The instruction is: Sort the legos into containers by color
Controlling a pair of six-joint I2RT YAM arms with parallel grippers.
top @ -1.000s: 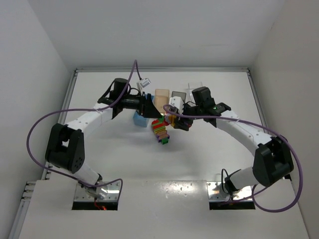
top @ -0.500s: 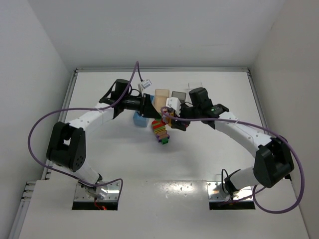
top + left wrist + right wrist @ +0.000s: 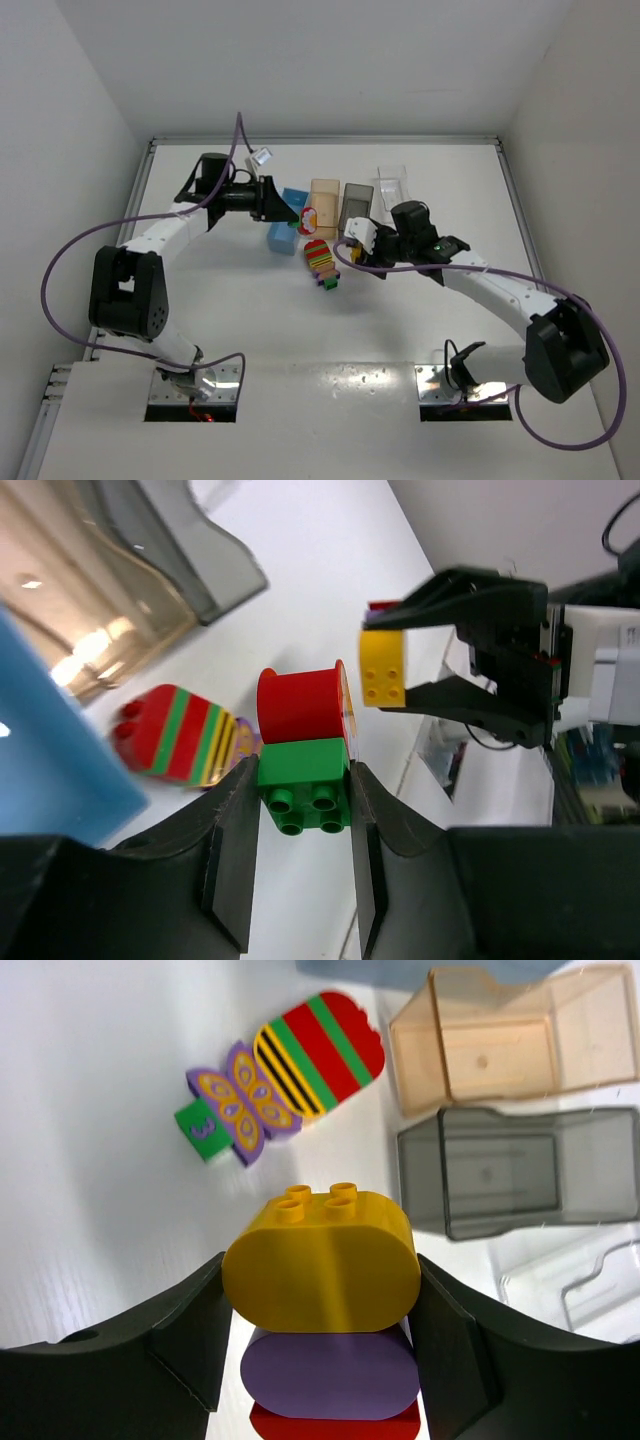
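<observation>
Green brick (image 3: pixel 303 775) with a red cylinder (image 3: pixel 300 702) on top sits clamped in the left pincer (image 3: pixel 300 798); the right pincer (image 3: pixel 320 1295) grips a yellow-purple-red stack (image 3: pixel 320 1250), jaws partly spread.

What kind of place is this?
Probably a lab test cell: white walls box in a white table, left arm and right arm bolted at its near edge, only toy bricks and small bins as props.

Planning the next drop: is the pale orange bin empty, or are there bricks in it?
Empty. The right wrist view looks straight into the pale orange bin and shows only its bare floor and walls, no brick inside.
</observation>
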